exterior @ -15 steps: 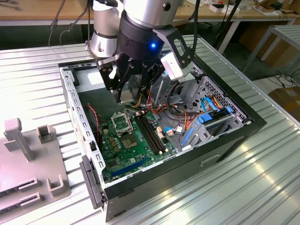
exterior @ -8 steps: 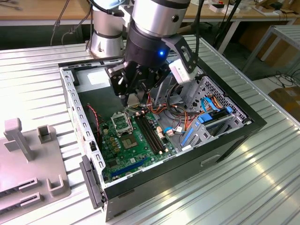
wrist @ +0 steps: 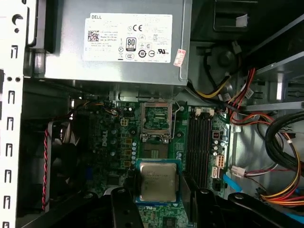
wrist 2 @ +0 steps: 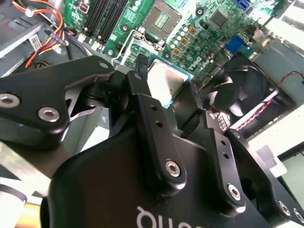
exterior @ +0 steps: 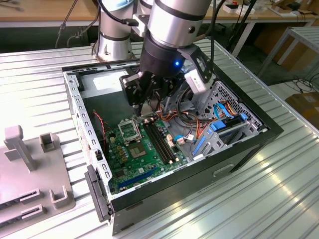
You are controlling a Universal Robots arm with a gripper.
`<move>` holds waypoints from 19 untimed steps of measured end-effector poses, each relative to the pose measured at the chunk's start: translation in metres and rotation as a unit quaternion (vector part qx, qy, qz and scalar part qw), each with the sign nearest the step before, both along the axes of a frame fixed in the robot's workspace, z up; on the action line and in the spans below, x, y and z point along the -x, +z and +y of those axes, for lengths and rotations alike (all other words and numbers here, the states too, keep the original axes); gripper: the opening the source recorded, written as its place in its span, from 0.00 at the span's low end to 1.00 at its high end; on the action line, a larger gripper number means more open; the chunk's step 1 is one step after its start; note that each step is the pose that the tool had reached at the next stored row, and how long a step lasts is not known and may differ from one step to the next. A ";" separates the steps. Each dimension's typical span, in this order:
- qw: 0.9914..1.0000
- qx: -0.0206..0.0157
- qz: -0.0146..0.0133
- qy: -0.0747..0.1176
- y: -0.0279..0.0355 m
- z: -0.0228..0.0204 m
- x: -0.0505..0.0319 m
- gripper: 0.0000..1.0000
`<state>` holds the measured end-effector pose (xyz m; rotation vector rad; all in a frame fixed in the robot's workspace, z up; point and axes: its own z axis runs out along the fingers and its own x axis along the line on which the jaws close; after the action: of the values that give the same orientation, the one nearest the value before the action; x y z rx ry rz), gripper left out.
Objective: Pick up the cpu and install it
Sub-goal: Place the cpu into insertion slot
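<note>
One open desktop case on the slatted metal table, with a grey plastic fixture beside it at the exterior view's left. Inside the case a green motherboard lies flat on the floor. RAM slots run along its side toward the exterior view's right, with blue cables and orange/red wiring past those. The gripper hangs inside the case over the board, right next to the CPU socket. In both wrist views the black fingers are clamped on two opposite edges of the cpu. Its silver lid faces the cameras and a green substrate rim shows around it. The chip is held over the board just short of the socket, not in it, and the socket's contact field is exposed. Gap between chip and board: can't tell. In the second wrist view a black fan sits off to one side of the chip. Beyond the socket in the first wrist view is the grey power supply, against the case wall. Above and behind the case is the arm, with a blue light on its wrist. Last, a workbench at the back of the room.
</note>
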<state>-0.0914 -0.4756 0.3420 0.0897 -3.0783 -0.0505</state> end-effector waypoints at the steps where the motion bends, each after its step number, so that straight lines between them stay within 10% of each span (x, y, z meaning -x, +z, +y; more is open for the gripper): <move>1: 1.000 0.000 0.000 0.000 -0.0019 0.0000 -0.0002 0.47; 19: 1.000 0.000 0.000 -0.031 -0.0445 -0.0014 0.0001 0.47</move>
<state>-0.0914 -0.4770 0.2975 -0.0043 -3.0797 -0.0531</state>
